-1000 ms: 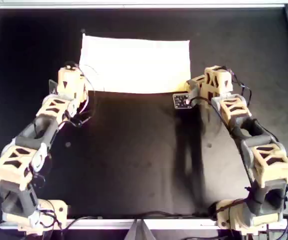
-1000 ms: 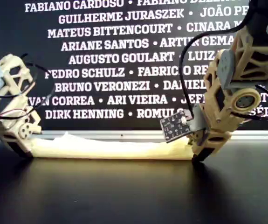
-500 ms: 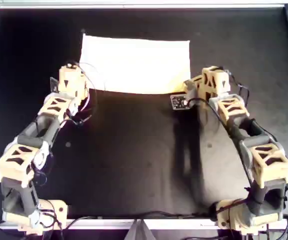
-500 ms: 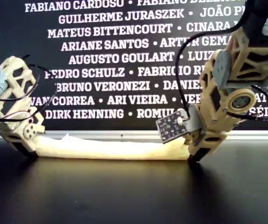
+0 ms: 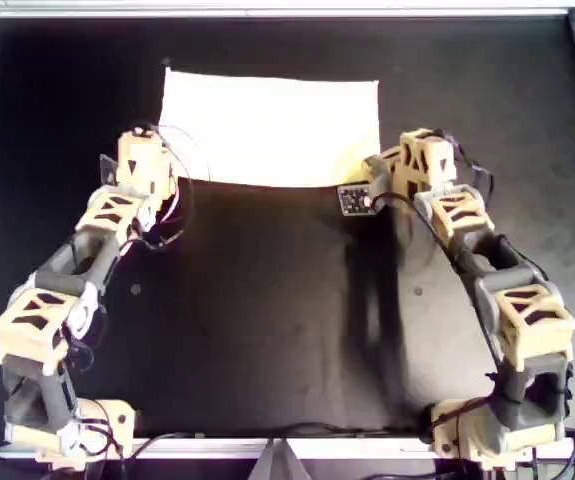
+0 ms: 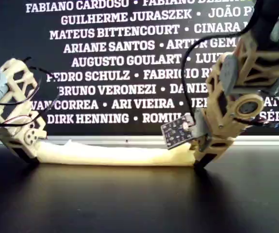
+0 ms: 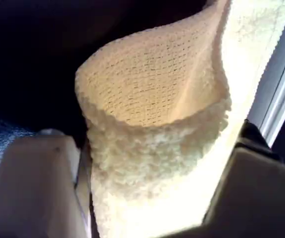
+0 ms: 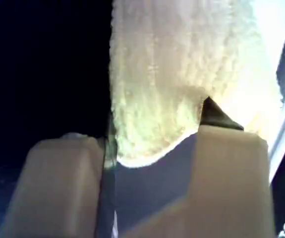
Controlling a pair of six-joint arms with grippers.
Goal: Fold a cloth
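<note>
Cloth (image 5: pixel 270 128) lies folded on black worktop (image 5: pixel 267 320) — near corners between open fingers. Left gripper (image 5: pixel 139 150) fingers are open around one corner; right gripper (image 5: pixel 382 170) fingers are open around the other.

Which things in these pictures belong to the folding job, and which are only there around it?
Belonging to the job:
- the cloth, already doubled over
- the left hand, open at one near corner
- the right hand, open at the other near corner

Only there:
- the black table surface
- the wall of printed names
</note>
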